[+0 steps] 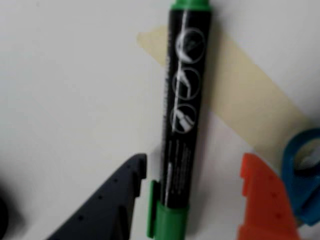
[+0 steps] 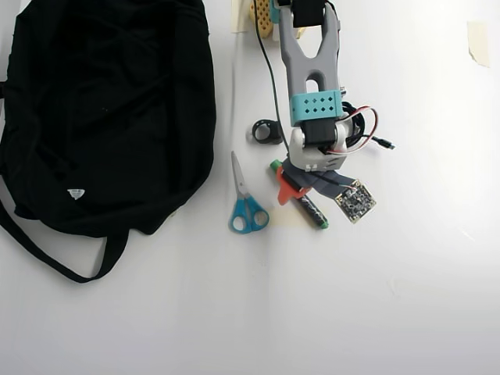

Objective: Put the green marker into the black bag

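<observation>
Wrist view puts your gripper (image 1: 192, 197) right over the work: the dark jaw comes in from the lower left and the orange one from the lower right, spread apart with nothing clamped. You have the green marker (image 1: 184, 105) lying between them, its barrel running up the frame with one green end at the top edge and the other, the one with the clip, at the bottom. The dark jaw sits just beside the barrel near that lower green end, while the orange jaw stands clearly off to the other side. That straddle looks like the setup for a grasp across the barrel, though you have not closed yet.

A strip of beige tape (image 1: 250, 95) on the table (image 1: 70, 90) runs diagonally under the marker, and a blue scissor handle (image 1: 305, 170) shows at the right edge, just past the orange jaw. Watch that handle as you close, since it lies near the finger's outer side.

Overhead, you can see the scissors (image 2: 245, 205) lying just left of the gripper, and a small black ring-shaped object (image 2: 267, 131) above them. The black bag (image 2: 101, 109) fills the left side, well apart from the marker, so the carry would be leftward across the scissors.
</observation>
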